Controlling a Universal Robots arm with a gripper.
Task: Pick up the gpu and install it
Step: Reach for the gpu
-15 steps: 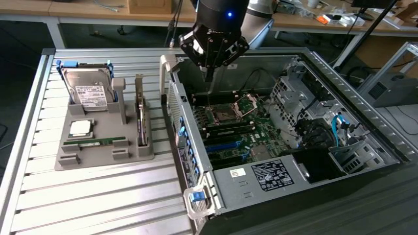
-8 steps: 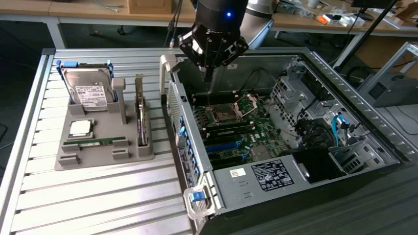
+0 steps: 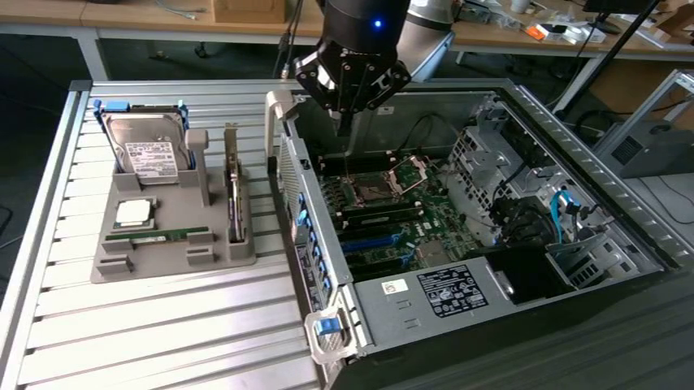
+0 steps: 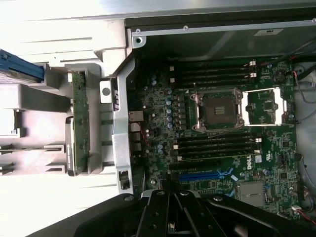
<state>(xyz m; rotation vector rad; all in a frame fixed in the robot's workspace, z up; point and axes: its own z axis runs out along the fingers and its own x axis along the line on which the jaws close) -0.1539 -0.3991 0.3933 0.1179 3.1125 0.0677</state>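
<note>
Nearest the camera, the open computer case [image 3: 375, 325] lies on its side on the slatted surface [image 3: 162, 333], its motherboard [image 3: 401, 211] exposed. Just beside the case, on the exterior view's left, you have a grey holder [image 3: 130, 264]. It carries a memory stick [image 3: 158, 234], what looks like a processor [image 3: 133, 211] and, further back, a hard drive [image 3: 146, 150]. The gpu [image 3: 233, 203] stands on edge in the holder's slot closest to the case. Further back, over the case's far end above the motherboard, your end effector [image 3: 344, 126] hangs pointing down, its fingers pressed together and holding nothing, well apart from the gpu.
</note>
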